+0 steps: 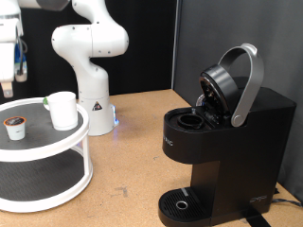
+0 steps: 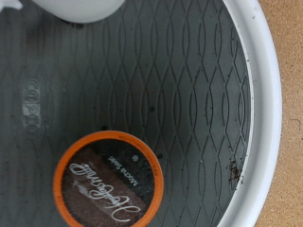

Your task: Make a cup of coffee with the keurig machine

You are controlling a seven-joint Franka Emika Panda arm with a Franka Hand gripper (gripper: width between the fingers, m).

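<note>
The black keurig machine (image 1: 227,142) stands at the exterior view's right with its grey arched lid handle (image 1: 248,83) raised and the pod chamber open. The small white cup (image 1: 62,110) with a green tab stands on the top tier of a round white stand (image 1: 57,151) at the left. A tiny white pod with a brown top (image 1: 14,127) sits beside it. My gripper (image 1: 8,74) hangs above the stand at the exterior view's left edge, over the pod. In the wrist view the pod (image 2: 106,182) lies below on the dark mat, and the cup's edge (image 2: 80,8) shows at the frame's border. No fingers show there.
The stand has a second lower tier (image 1: 38,184). Its white rim (image 2: 267,95) curves through the wrist view with the wooden table (image 1: 133,161) beyond. The robot's white base (image 1: 90,66) stands behind the stand. The machine's round drip tray (image 1: 182,203) is bare.
</note>
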